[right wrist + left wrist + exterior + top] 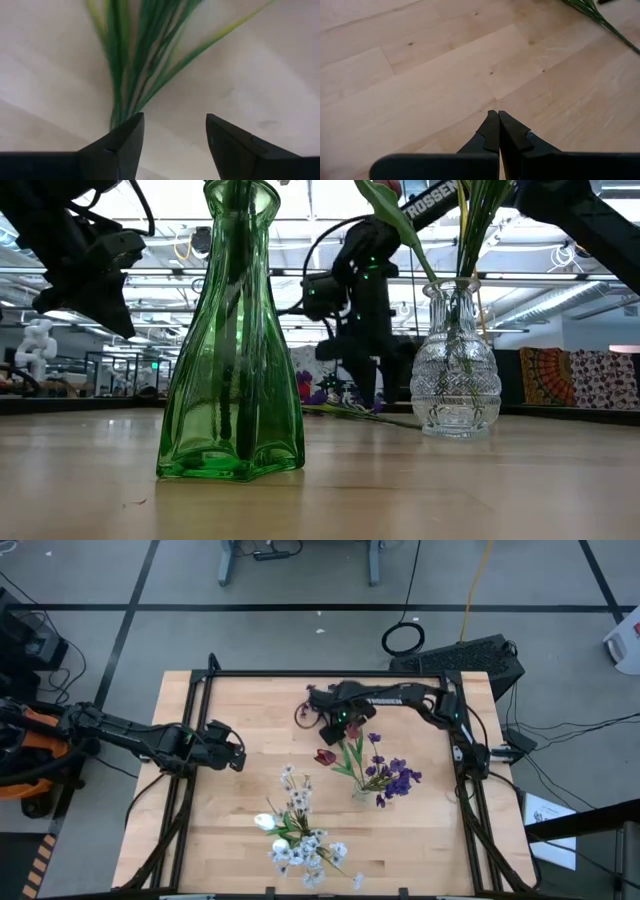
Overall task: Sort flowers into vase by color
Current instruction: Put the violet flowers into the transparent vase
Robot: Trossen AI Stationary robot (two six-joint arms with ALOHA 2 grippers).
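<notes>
Inspection from the table's edge, going left to right. Left gripper (238, 759) is hanging over bare wood at the left of the table (200, 830), its fingers pressed together on nothing. Right of it, a green vase (232, 340) is standing near the front edge, holding white flowers (300, 840) with pale sprays fanning out. A purple flower (325, 755) is lying loose on the wood just behind the clear vase (457, 365), which is holding purple flowers (395, 778) and thin green stems (140, 55). Right gripper (338, 720) is hovering behind that vase, its fingers spread apart and empty, with the stems showing between them in the wrist view.

Risks, in my judgement: the arm is working close to the clear vase and its leaning stems, so a low approach to the loose purple flower could snag them or tip the glass. The stem is thin and lying flat, so the fingers may be closing on wood and missing it.
</notes>
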